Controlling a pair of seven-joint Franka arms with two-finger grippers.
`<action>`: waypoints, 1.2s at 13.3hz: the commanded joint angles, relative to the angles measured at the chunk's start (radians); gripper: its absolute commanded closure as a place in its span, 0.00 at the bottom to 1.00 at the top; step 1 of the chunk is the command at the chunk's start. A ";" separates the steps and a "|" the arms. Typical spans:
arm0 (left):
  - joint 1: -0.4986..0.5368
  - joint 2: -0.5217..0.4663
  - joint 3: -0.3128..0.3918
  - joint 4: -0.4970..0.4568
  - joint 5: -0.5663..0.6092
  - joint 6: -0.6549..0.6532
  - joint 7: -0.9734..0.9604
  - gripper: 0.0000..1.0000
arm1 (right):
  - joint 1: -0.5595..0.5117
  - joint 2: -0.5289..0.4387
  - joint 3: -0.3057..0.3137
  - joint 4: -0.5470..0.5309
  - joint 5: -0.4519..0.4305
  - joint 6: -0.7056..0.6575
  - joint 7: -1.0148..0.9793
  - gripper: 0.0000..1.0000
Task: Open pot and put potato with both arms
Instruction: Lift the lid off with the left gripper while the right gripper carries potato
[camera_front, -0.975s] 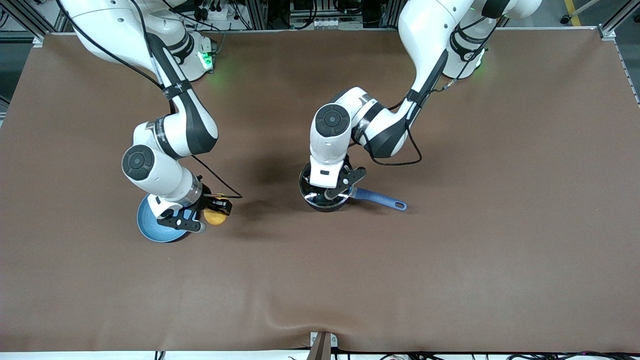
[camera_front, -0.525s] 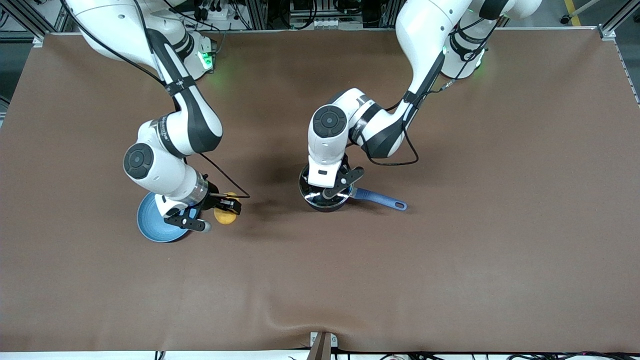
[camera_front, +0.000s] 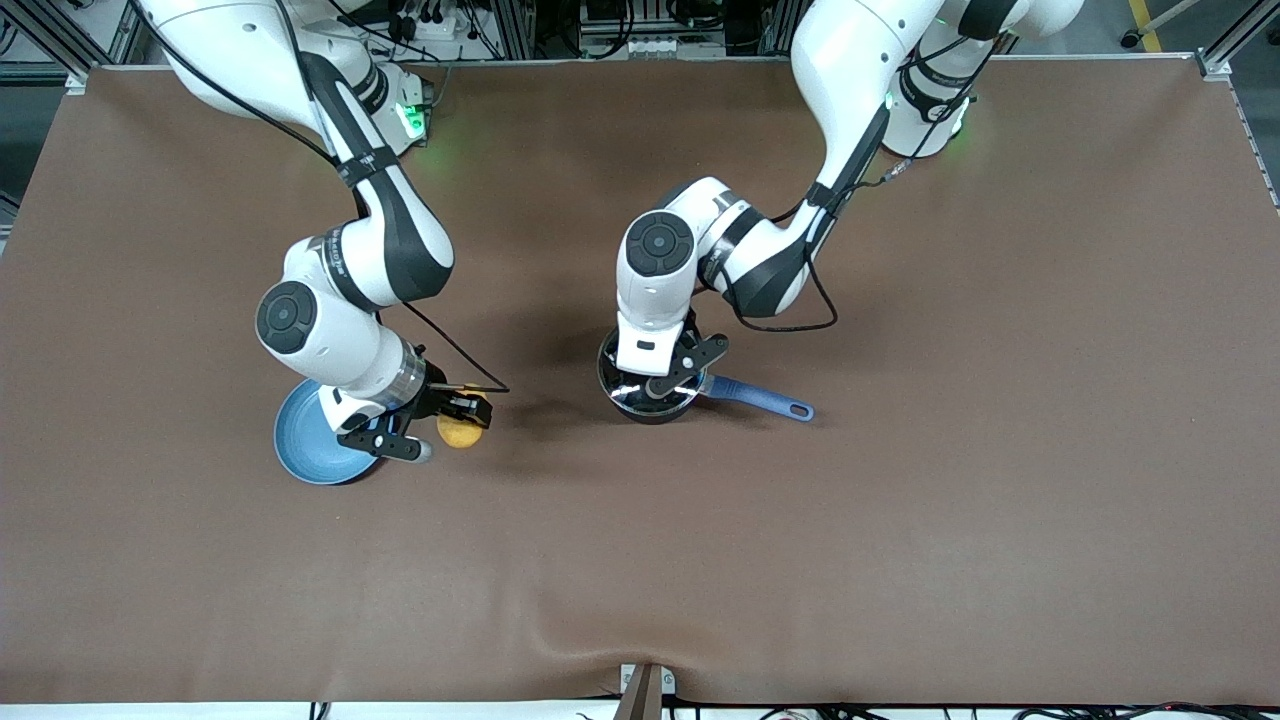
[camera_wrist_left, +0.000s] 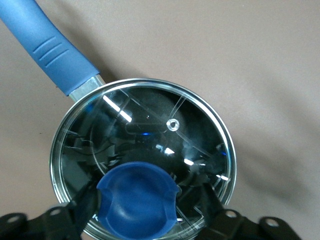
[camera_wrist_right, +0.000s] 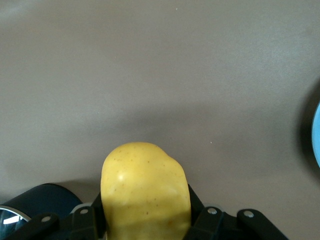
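Note:
The black pot (camera_front: 650, 398) with its long blue handle (camera_front: 760, 398) stands mid-table, its glass lid (camera_wrist_left: 150, 125) on it. My left gripper (camera_front: 657, 388) is over the pot, its fingers (camera_wrist_left: 84, 202) still wide open around the lid's blue knob (camera_wrist_left: 138, 197). My right gripper (camera_front: 462, 414) is shut on the yellow potato (camera_front: 460, 434) and holds it above the table, between the light-blue plate (camera_front: 305, 450) and the pot. In the right wrist view the potato (camera_wrist_right: 145, 185) fills the space between the jaws and the pot's dark side (camera_wrist_right: 42, 200) shows at the edge.
The light-blue plate lies under the right wrist, toward the right arm's end; its rim shows in the right wrist view (camera_wrist_right: 316, 135). Brown cloth covers the table (camera_front: 900, 520). A metal bracket (camera_front: 645, 690) sits at the table edge nearest the front camera.
My right gripper has carried the potato off the plate's edge toward the pot. The left gripper has stayed over the lid's knob.

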 joint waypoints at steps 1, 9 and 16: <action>-0.007 -0.004 0.009 0.015 -0.017 -0.020 -0.017 1.00 | 0.021 -0.001 -0.006 0.033 0.027 -0.016 0.008 0.84; 0.041 -0.154 0.010 0.018 -0.019 -0.198 0.008 1.00 | 0.079 -0.001 -0.006 0.100 0.029 -0.087 0.098 0.87; 0.213 -0.337 0.006 0.017 -0.022 -0.393 0.245 1.00 | 0.281 0.080 -0.013 0.187 0.006 -0.076 0.257 0.98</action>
